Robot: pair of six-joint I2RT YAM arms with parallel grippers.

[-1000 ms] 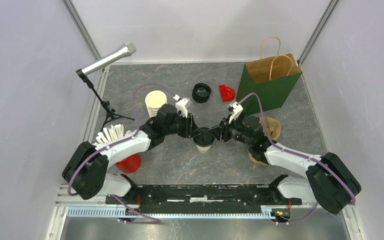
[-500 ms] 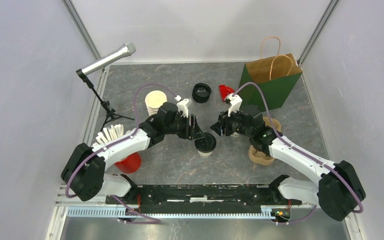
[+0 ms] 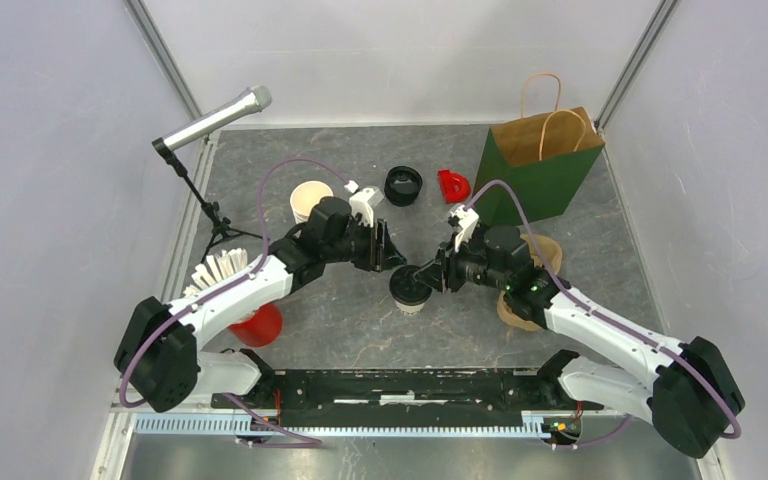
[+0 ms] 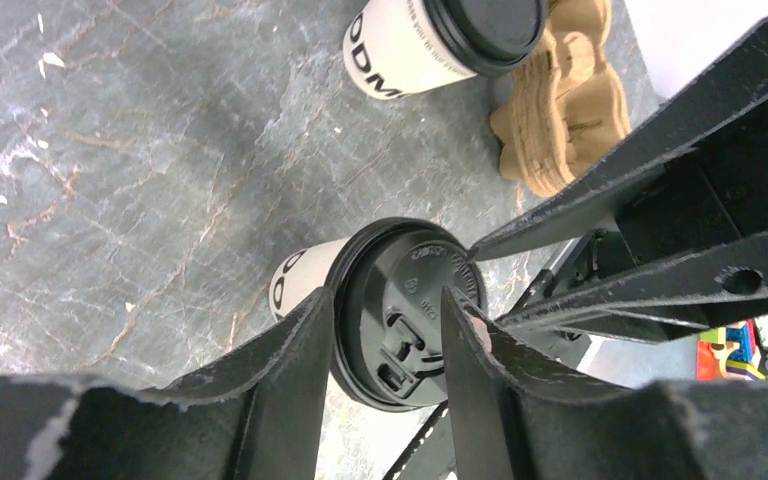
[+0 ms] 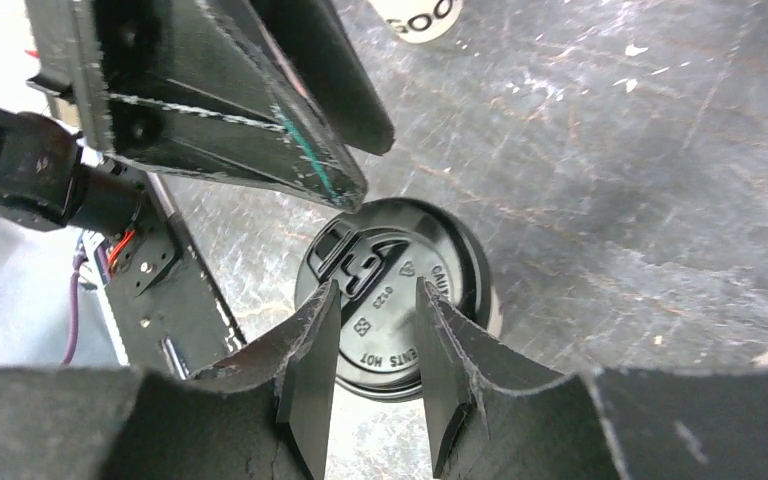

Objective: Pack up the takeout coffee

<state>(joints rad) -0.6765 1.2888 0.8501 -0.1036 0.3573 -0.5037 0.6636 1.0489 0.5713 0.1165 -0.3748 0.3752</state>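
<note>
One takeout coffee cup (image 3: 410,288), cream with dark print and a black lid, stands upright on the grey table between the two arms. My left gripper (image 3: 392,262) is open just above its far-left side; in the left wrist view (image 4: 385,330) the lid (image 4: 405,320) shows between the fingers. My right gripper (image 3: 426,275) is open over the lid's right side, and the right wrist view (image 5: 375,300) shows the lid (image 5: 390,300) below the tips. The second lidded cup (image 4: 430,45) stands by the cardboard carrier (image 4: 565,100). In the top view my right arm hides it.
A green paper bag (image 3: 540,165) stands open at the back right. The cardboard carrier (image 3: 522,312) lies under the right arm. A stack of lidless cups (image 3: 310,200), black lids (image 3: 403,185), a red object (image 3: 452,185), a red cup with white sticks (image 3: 250,322) and a microphone stand (image 3: 215,118) sit around.
My right gripper drew back from the cup, then returned over its lid. My left gripper rose a little. The cup shifted slightly toward the near edge.
</note>
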